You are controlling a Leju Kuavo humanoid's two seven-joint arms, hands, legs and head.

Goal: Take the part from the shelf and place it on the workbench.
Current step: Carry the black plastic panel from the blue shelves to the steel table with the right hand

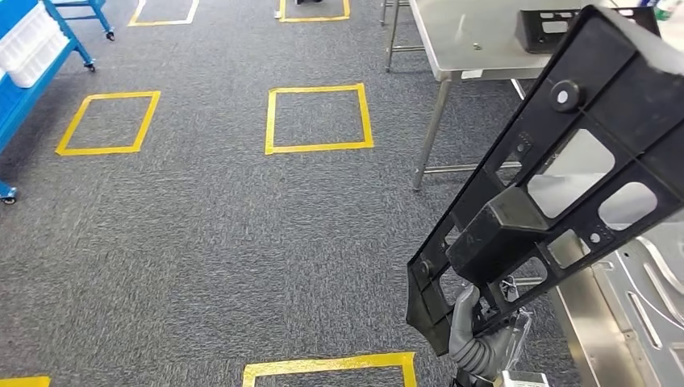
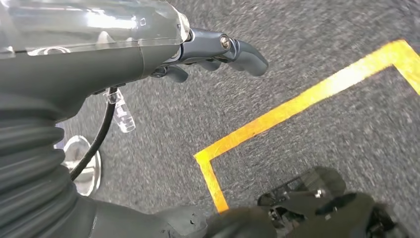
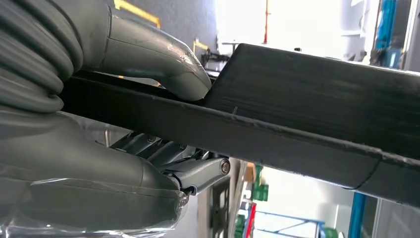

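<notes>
Pickup's done: right hand (image 1: 476, 326) has the black part (image 1: 556, 169) clamped by its lower edge. Left hand (image 2: 218, 54) hangs loose, holding nothing. Counter (image 1: 484, 48) drop-off remains.

No legible text, labels, brands or numbers on any surface. Only floor markings: yellow tape squares (image 1: 319, 118) on the grey carpet (image 1: 202, 226), plain outlines with no lettering inside. The black part (image 1: 556, 177) carries no readable marking; likewise the steel workbench (image 1: 464, 40).
</notes>
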